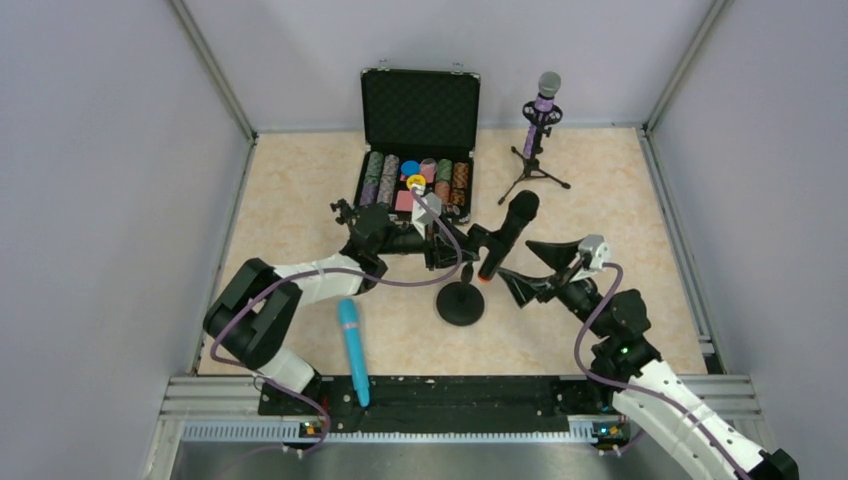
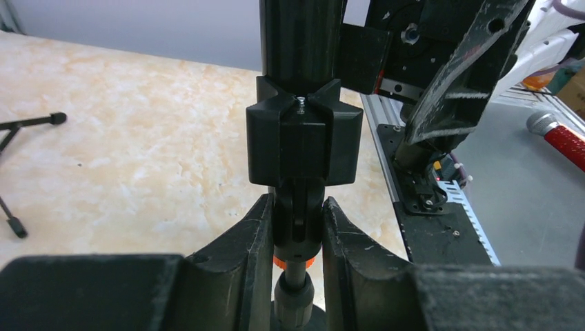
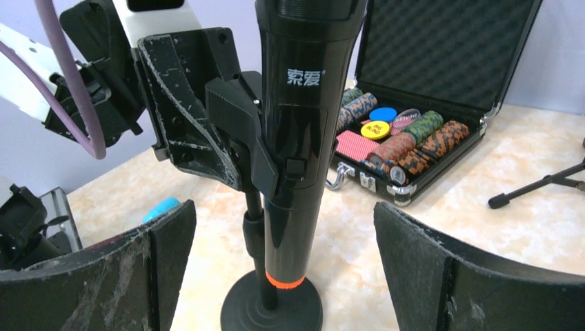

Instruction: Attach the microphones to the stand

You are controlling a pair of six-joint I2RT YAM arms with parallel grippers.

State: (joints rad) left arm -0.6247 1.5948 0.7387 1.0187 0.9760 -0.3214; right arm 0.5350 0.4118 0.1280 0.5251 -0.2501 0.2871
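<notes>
- Black stick microphone with orange ring (image 1: 510, 232) leans in the clip (image 3: 238, 114) of the black round-foot stand (image 1: 461, 303), just ahead of my wide-spread right hand (image 1: 531, 268).
- My left hand (image 2: 295, 227) clamps the stand's neck.

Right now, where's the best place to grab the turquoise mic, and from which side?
I'd take the turquoise mic mid-barrel, from straight above, closing across its narrow width. It lies flat on the table, long axis running near-far, near end over the black base rail. Left tool is clamped on the stand; right tool is open.
</notes>
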